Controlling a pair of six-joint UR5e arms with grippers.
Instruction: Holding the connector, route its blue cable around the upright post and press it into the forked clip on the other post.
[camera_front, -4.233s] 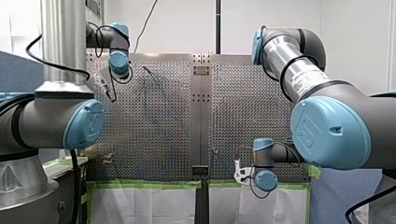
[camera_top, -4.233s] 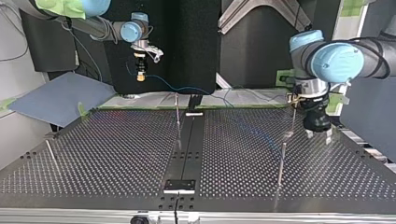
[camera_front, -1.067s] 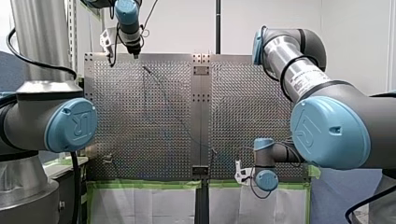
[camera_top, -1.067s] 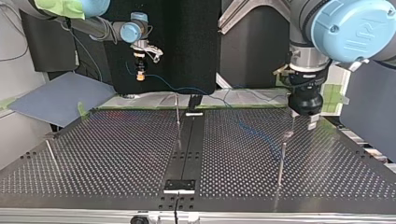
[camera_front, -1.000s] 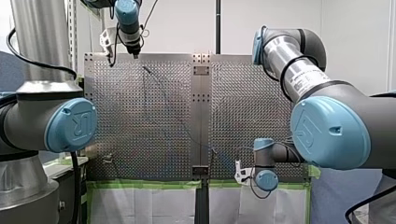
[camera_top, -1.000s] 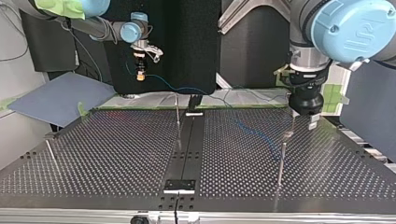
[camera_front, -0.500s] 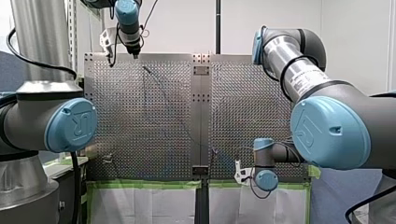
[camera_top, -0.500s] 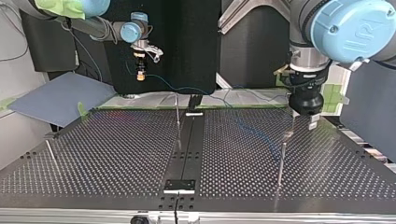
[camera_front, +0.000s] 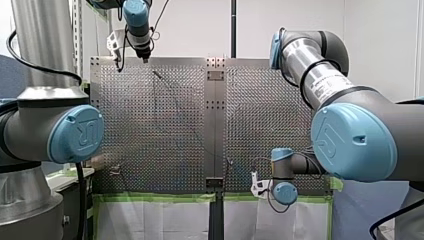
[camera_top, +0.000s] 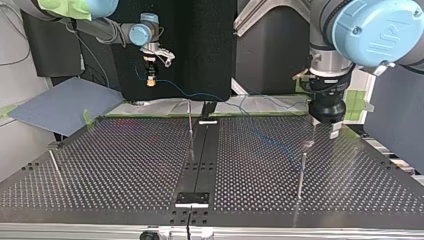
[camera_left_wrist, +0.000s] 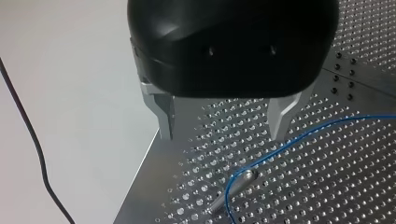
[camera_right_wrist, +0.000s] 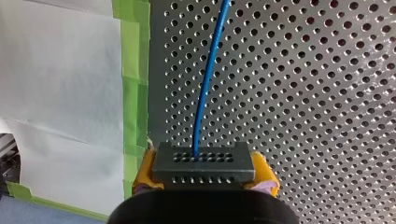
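Note:
In the right wrist view my right gripper (camera_right_wrist: 204, 173) is shut on the dark grey connector (camera_right_wrist: 204, 161), yellow pads on both sides. The blue cable (camera_right_wrist: 208, 79) leaves the connector's face and runs over the perforated plate. In the top view my right gripper (camera_top: 149, 81) hangs past the plate's far edge, and the cable (camera_top: 272, 141) crosses to the posts at the right. My left gripper (camera_left_wrist: 224, 125) is open and empty above a metal post (camera_left_wrist: 236, 183); the cable (camera_left_wrist: 299, 136) bends around that post's top. My left gripper (camera_top: 326, 128) hovers there.
An upright post (camera_top: 190, 120) stands by the plate's centre strip (camera_top: 197, 165), another post (camera_top: 301, 172) at the top view's right, and a leaning rod (camera_top: 55, 165) at its left. A blue-grey sheet (camera_top: 65, 102) lies off the plate. Green tape (camera_right_wrist: 135, 70) edges the plate.
Since the oldest frames my left arm has risen and gone to the plate's far left corner in the front view. Over the last second nothing has moved.

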